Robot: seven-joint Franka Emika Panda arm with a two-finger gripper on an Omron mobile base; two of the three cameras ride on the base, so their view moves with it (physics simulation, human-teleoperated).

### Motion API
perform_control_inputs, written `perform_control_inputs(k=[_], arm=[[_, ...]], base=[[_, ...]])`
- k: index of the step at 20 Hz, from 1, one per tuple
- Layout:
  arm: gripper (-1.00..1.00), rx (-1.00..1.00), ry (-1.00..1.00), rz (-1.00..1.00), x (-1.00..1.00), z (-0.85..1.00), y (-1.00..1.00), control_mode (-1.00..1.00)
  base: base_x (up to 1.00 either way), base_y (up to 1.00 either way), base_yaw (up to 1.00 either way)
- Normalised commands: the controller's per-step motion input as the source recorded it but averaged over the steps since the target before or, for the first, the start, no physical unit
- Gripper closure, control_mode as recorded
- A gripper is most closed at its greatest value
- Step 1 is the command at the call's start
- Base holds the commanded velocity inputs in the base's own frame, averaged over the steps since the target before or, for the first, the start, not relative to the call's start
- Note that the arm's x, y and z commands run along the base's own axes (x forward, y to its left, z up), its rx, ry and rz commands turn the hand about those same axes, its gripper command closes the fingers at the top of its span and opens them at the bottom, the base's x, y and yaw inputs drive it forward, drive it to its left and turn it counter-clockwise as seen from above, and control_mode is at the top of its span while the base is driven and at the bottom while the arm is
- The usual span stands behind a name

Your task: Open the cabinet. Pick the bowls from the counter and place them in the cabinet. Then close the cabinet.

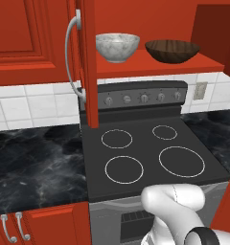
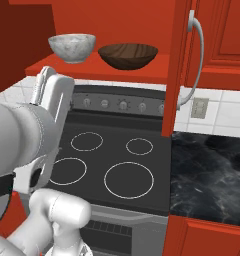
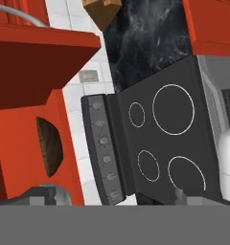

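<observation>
Above the matte black stovetop [image 1: 150,155] with its four white rings, two bowls sit side by side on the red inside shelf [image 1: 155,64] of the tall red double-door cabinet [image 1: 90,62], whose doors stand open. Seen from the left base view, the marbled grey-white stone-look bowl [image 1: 117,47] rests nearer the left door — the one with the long curved silver handle [image 1: 71,52] — and the dark brown wood-grain bowl [image 1: 172,50] sits just beside it, apart from it. Both stand upright.

The two-finger claw [image 3: 112,196] shows at the bottom of the hand view, its small dark fingertips [image 3: 40,195] spread wide with nothing between them; it holds and touches nothing. That view is rolled, looking across the stovetop and its row of grey knobs [image 3: 104,143], with a sliver of the wooden bowl at the shelf's edge.

The glossy black marble counter [image 1: 35,167] with wispy white veins flanks the stovetop on both sides. No brand, label or legible writing can be made out on stove, cabinet or bowls.
</observation>
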Motion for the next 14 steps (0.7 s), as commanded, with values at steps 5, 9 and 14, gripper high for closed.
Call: perform_control_inputs(k=[5, 9, 14], arm=[[-1.0, 0.0, -0.17, 0.09, -0.34, 0.0, -0.15, -1.0], [-1.0, 0.0, -0.16, 0.09, -0.04, 0.0, -0.21, -1.0], [-1.0, 0.0, -0.26, 0.11, 0.03, -0.06, -0.13, -1.0]], base=[[0.0, 0.0, 0.0], [0.0, 0.0, 0.0], [0.0, 0.0, 0.0]])
